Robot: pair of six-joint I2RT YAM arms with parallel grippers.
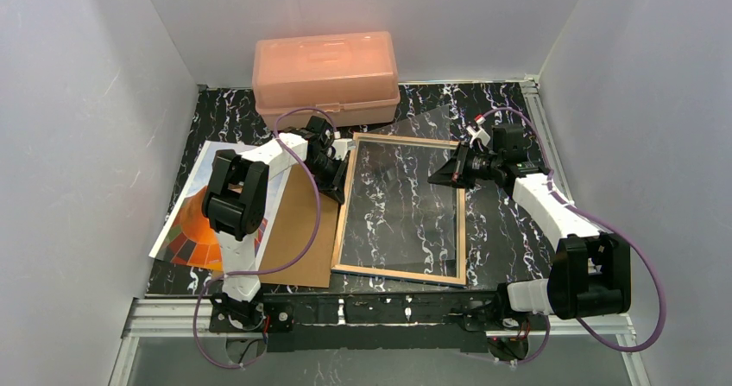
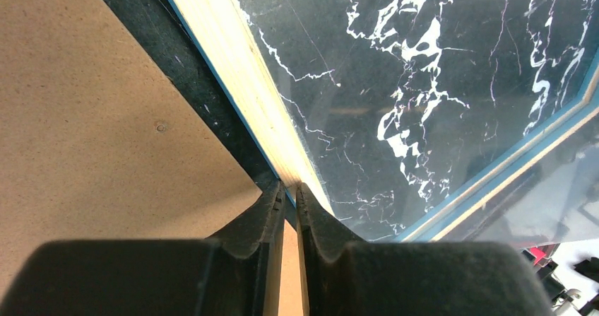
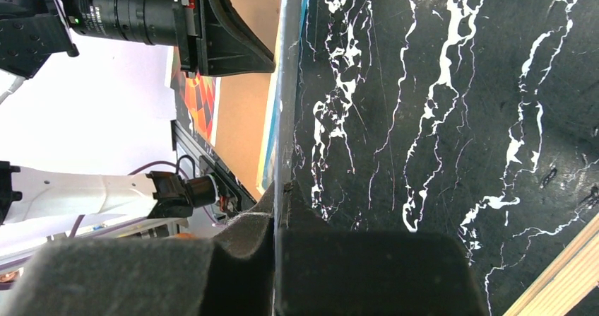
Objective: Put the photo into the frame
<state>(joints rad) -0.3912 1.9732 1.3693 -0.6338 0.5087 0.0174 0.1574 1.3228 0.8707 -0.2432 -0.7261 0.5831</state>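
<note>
**Risk watch: two thin edges, two tight grips**

Left gripper [image 2: 289,186] is pinching the pale wood rim of the large rectangular blue-fronted picture frame [image 1: 397,275] on its 9 o'clock side, fingers nearly meeting. Right gripper [image 3: 281,189] is clenching the edge of the thin clear pane [image 3: 280,83] over the frame's 3 o'clock side.

The thin paper balloon photo [image 1: 186,230] is lying at 9 o'clock of the frame, not yet in. It is meeting the flat brown backing board [image 1: 298,230], and the left arm is hiding which lies on top.

My worry is the pane. It is slick and held by a sliver, so it could be twisting loose and dropping. Tugging the frame could be dragging the board and creasing the photo.

Nothing readable is showing; a small red tag [image 1: 480,132] on the right wrist is too small to read.
</note>
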